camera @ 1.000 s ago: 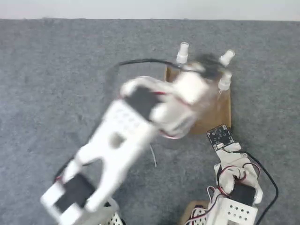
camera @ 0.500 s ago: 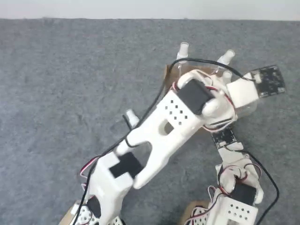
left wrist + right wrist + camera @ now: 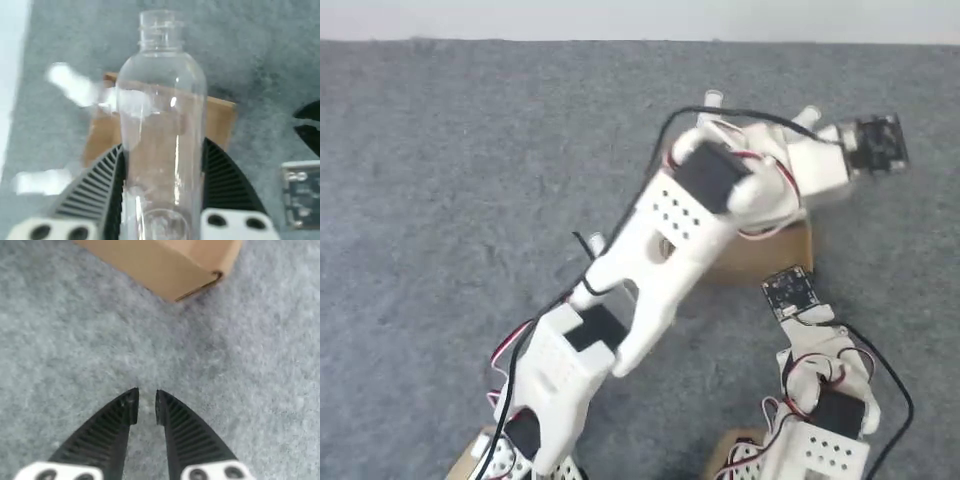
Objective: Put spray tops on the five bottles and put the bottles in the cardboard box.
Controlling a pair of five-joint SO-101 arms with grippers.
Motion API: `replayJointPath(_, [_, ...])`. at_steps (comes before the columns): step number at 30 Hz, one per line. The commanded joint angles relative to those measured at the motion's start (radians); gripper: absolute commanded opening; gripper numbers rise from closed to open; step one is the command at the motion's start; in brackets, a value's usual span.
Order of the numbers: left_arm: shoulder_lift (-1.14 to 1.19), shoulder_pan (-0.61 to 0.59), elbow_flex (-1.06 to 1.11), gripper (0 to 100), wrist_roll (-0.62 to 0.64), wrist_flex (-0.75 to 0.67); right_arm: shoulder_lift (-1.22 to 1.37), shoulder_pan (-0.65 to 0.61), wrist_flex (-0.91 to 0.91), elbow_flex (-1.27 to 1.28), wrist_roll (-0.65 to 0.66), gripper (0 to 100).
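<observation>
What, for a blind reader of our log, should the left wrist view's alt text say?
A clear bottle, its neck bare, is clamped in the left gripper. Behind it the cardboard box sits on the grey table, with blurred white spray tops beside it.

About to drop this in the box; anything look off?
Yes: the bottle in the left end effector has a bare, uncapped neck, yet it hangs over the cardboard box. A spray top lies on the carpet.
</observation>
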Motion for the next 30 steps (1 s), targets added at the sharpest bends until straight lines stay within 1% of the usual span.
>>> replayJointPath(1, [-0.034, -0.003, -0.087, 8, 0.008, 0.026, 0.008, -0.001, 0.019, 0.018, 0.009, 2.4])
replayJointPath(11, [-0.02, 0.149, -0.082, 8, 0.012, 0.026, 0.01, -0.001, 0.019, 0.018, 0.009, 2.4])
replayJointPath(15, [-0.006, 0.186, -0.045, 17, 0.011, 0.025, 0.01, -0.001, 0.019, 0.018, 0.009, 2.4])
replayJointPath(17, [0.003, 0.203, -0.041, 19, 0.012, 0.023, 0.01, -0.001, 0.019, 0.018, 0.009, 2.4])
replayJointPath(26, [0.012, 0.207, -0.045, 20, 0.017, 0.023, 0.01, -0.001, 0.019, 0.018, 0.009, 2.4])
replayJointPath(30, [0.009, 0.207, -0.047, 25, 0.032, 0.023, 0.01, -0.001, 0.019, 0.018, 0.009, 2.4])
